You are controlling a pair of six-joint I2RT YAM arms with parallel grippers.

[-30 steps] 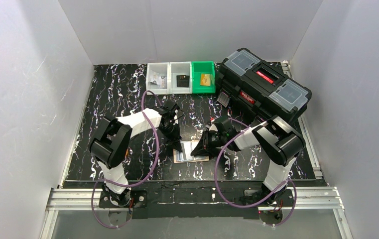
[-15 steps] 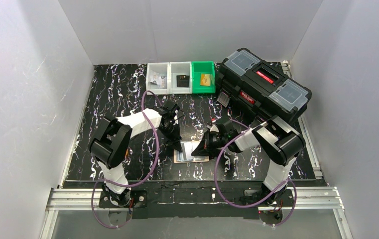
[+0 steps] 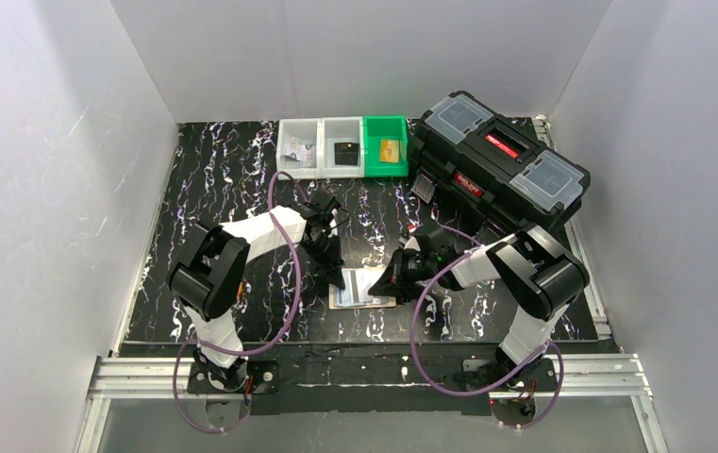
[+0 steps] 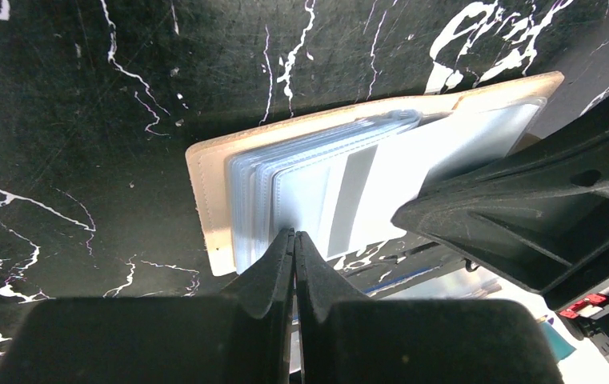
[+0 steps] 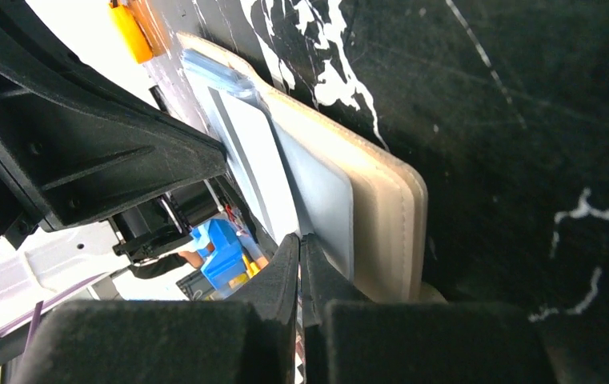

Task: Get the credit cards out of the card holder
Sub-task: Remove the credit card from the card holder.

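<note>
The cream-beige card holder [image 3: 366, 300] lies open on the black marbled table between my two grippers. In the left wrist view its cream edge [image 4: 205, 192] frames a stack of clear sleeves, with a pale blue credit card [image 4: 381, 172] bearing a grey stripe on top. My left gripper [image 4: 294, 235] [image 3: 337, 276] is shut on the near edge of the sleeves. My right gripper [image 5: 299, 238] [image 3: 389, 281] is shut on the edge of the pale blue card [image 5: 262, 164], beside the holder's folded cream cover [image 5: 385, 212]. A tan-gold card [image 3: 391, 150] lies in the green bin.
Two white bins [image 3: 300, 148] and a green bin [image 3: 374, 162] stand in a row at the back. The large black toolbox [image 3: 501, 162] sits at the back right, close behind my right arm. White walls enclose the table.
My right arm has shifted a little to the right and its gripper has drawn slightly away from the holder's middle. The left arm and the card holder have stayed put.
</note>
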